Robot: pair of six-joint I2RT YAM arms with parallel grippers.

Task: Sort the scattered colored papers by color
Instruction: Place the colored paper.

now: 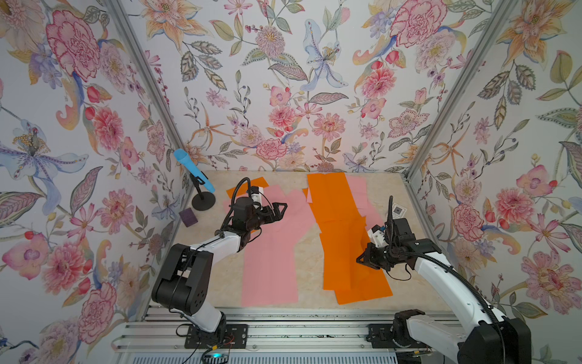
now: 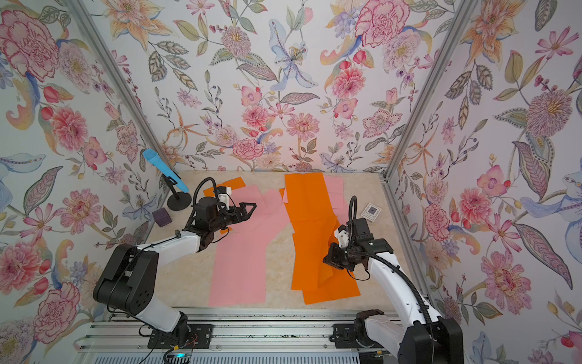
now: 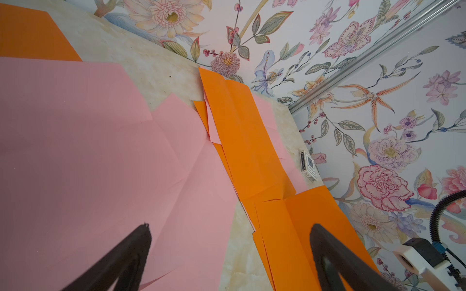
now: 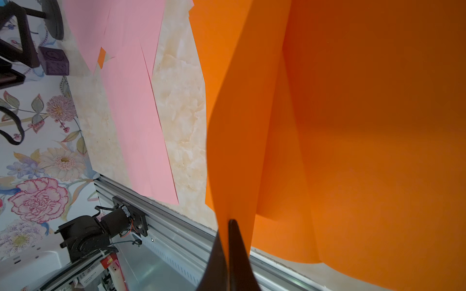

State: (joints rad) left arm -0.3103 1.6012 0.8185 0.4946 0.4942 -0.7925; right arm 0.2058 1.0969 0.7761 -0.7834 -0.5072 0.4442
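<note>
In both top views, pink papers lie under the spread left gripper and orange papers lie beneath the right gripper — mostly sorted, I judge.

Left wrist: beyond the wide-apart left fingers, a stray orange sheet and pink slips among the orange are left to move.

Right wrist: the right fingers, pressed together, pinch a lifted orange sheet.

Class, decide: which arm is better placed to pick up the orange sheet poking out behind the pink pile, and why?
Left. The left tool is open and empty above the pink pile, close to that stray orange sheet. The right tool is shut on a lifted orange sheet across the table.
</note>
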